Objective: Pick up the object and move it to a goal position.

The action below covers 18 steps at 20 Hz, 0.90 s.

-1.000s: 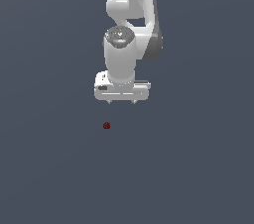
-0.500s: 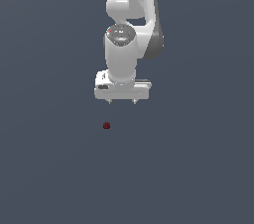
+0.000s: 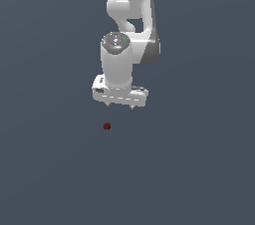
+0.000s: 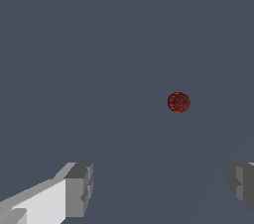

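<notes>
One berry-like lump, fingers apart

A bare simulated test scene is shown: a flat, featureless slate-grey ground is rendered all around the gripper, with untextured shading and smooth computer-drawn surfaces.

Smooth white plastic-looking shell on the arm, slight sheen, darker grey panel on one side. Pincer same glossy white, with fingertips in flat matt grey, blocky and ridged. Dark red object looks rough and mottled, kind of bumpy, no shine. Surface plain matt slate grey, totally even, no grain or texture.
</notes>
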Each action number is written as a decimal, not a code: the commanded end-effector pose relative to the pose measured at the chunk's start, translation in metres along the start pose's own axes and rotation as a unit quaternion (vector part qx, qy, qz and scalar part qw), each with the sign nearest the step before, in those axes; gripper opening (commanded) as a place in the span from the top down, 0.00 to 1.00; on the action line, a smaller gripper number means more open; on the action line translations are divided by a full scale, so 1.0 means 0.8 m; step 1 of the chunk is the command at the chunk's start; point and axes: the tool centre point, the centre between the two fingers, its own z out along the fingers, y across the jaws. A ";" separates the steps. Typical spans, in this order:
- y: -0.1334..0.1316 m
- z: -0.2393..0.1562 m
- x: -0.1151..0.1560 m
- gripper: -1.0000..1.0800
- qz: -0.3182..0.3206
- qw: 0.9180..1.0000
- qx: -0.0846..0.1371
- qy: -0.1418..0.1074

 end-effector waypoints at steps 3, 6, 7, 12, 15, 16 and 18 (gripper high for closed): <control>0.010 0.017 0.008 0.04 0.061 0.998 0.004 0.001; 0.019 0.032 0.015 0.04 0.111 0.994 0.007 0.002; 0.023 0.036 0.017 0.04 0.129 0.992 0.008 0.003; 0.040 0.061 0.027 0.04 0.215 0.977 0.011 0.005; 0.050 0.076 0.032 0.04 0.265 0.964 0.012 0.007; 0.053 0.080 0.034 0.04 0.280 0.960 0.012 0.007; 0.060 0.088 0.036 0.04 0.307 0.952 0.013 0.008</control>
